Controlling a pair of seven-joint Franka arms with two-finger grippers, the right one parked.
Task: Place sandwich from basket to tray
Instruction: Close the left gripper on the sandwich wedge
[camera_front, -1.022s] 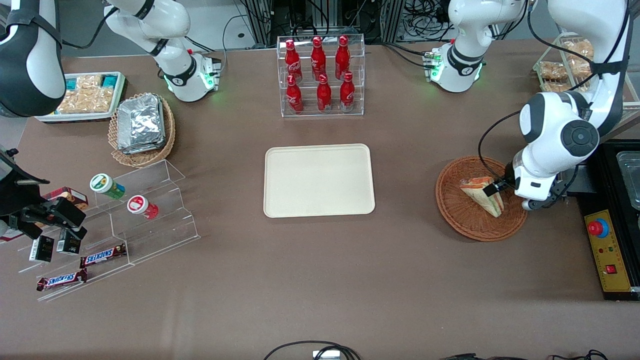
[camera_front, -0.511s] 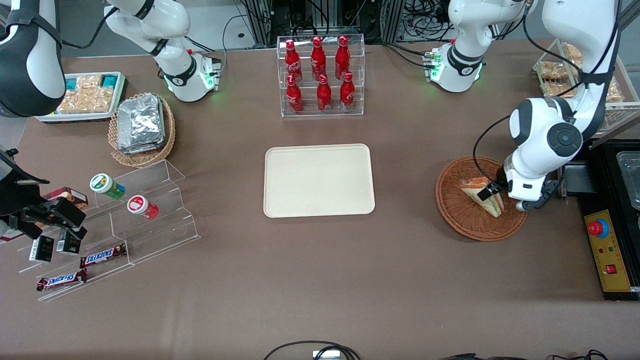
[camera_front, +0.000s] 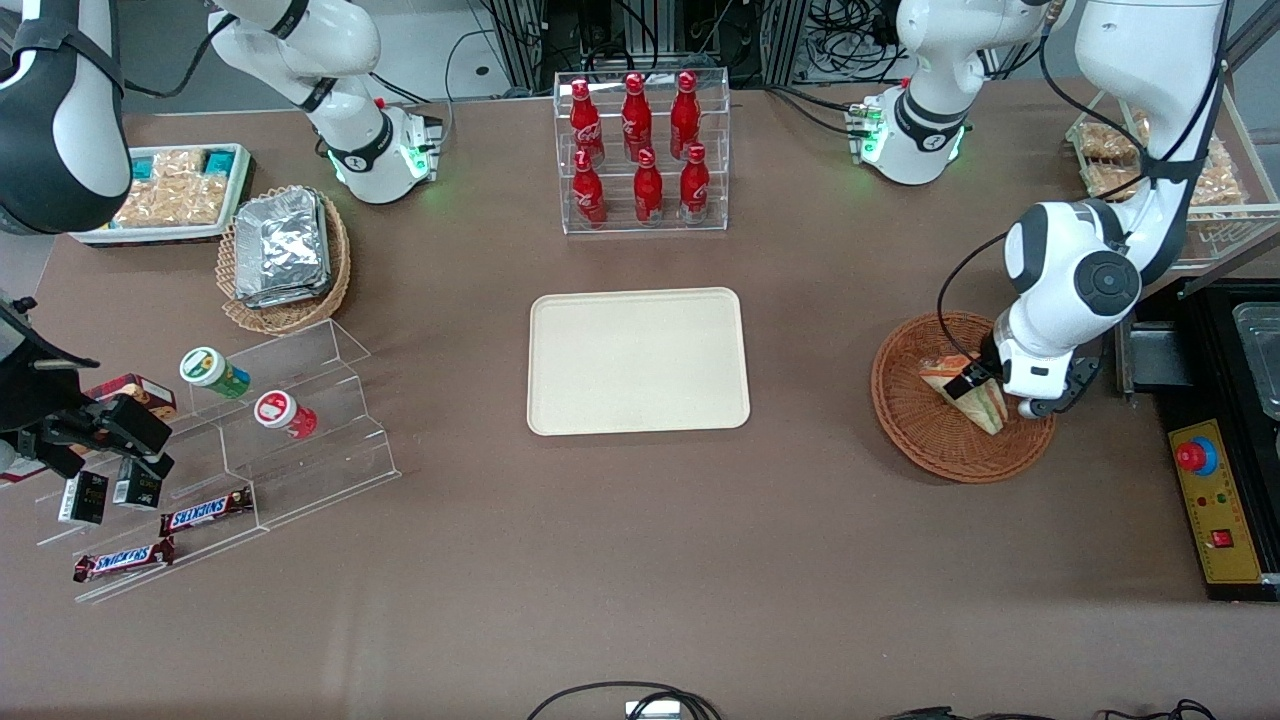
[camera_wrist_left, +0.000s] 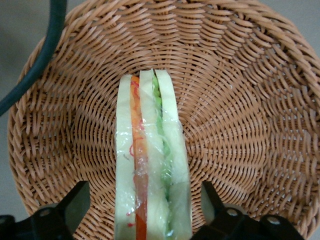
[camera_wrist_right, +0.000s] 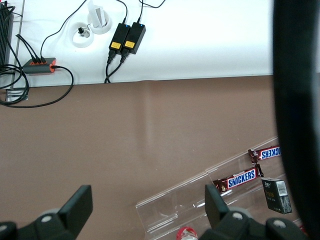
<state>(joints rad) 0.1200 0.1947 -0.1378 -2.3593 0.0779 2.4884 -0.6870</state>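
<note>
Reddish-brown wicker surrounds my pincer (camera_wrist_left: 142, 212), which hangs low inside the basket (camera_front: 925, 440) with its two fingers (camera_wrist_left: 75, 205) spread apart, one on each side of the sandwich (camera_wrist_left: 150, 170) and not touching it. It stands on edge on the basket floor, between them. Well apart on the surface lies the cream tray (camera_front: 638, 360).

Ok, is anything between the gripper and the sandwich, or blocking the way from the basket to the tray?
Nothing visible. The gripper is open, its fingers on either side of the sandwich in the basket, with gaps showing at both. Bare table lies between the basket and the tray, which holds nothing.
</note>
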